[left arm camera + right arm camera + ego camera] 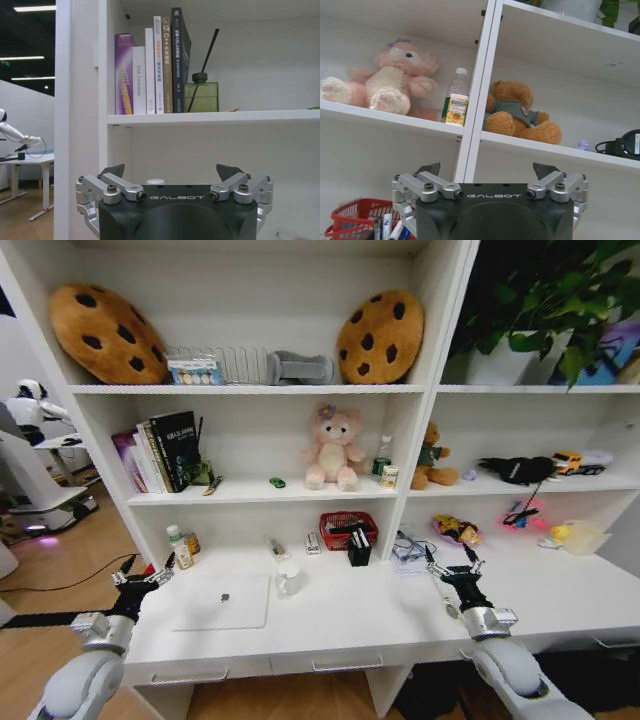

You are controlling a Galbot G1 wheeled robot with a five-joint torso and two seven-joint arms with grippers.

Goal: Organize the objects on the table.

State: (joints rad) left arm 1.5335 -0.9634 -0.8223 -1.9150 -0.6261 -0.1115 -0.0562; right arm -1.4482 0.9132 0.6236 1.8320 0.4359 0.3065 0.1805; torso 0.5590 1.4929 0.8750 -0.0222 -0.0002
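Both claws are held wide and empty above the long white desk: the left gripper at its left end, the right gripper right of centre. Just inboard of the left claw, the slim silver laptop is seen lying flat and closed. It is judged stiff, smooth and rather heavy, best taken by a thin edge. Farther off, past the left claw, the tiny green toy car is seen on a shelf.
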